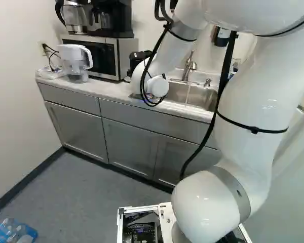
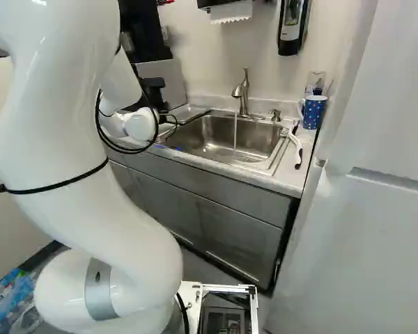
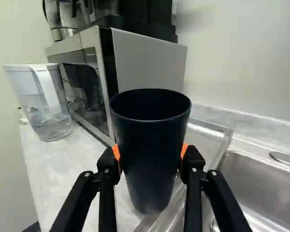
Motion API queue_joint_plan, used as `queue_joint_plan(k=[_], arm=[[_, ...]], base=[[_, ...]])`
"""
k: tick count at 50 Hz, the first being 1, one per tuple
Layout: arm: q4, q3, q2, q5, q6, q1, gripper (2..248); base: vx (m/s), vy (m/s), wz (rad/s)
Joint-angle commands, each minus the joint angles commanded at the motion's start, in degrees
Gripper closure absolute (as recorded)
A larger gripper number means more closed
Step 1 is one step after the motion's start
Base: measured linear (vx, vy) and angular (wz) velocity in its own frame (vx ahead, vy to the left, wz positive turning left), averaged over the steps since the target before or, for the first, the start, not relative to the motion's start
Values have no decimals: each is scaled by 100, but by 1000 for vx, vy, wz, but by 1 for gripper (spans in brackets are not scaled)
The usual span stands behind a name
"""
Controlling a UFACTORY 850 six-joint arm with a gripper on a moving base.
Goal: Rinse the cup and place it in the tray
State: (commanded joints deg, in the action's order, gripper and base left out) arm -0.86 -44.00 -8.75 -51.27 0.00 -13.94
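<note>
Pinching upright cup (image 3: 151, 130) from both sides, claw (image 3: 151, 154) has tray (image 3: 207, 137) just beside it, on sink (image 3: 266, 183) side.

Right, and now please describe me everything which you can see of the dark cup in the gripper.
The cup is very dark blue, almost black, smooth with a soft sheen, perhaps plastic or coated metal. It narrows from a wide round rim to a smaller base; no handle shows. It is roughly upright, mouth up, its inside too dark to tell whether it holds water. The orange pads of the fingers press it from two sides. It is by the tray; whether its base touches anything, I cannot tell.
</note>
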Motion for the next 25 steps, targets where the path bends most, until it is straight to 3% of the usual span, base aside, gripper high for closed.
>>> queue_joint_plan(k=[25], arm=[[0,-78,-72,0,0,429,124]], base=[[0,0,0]])
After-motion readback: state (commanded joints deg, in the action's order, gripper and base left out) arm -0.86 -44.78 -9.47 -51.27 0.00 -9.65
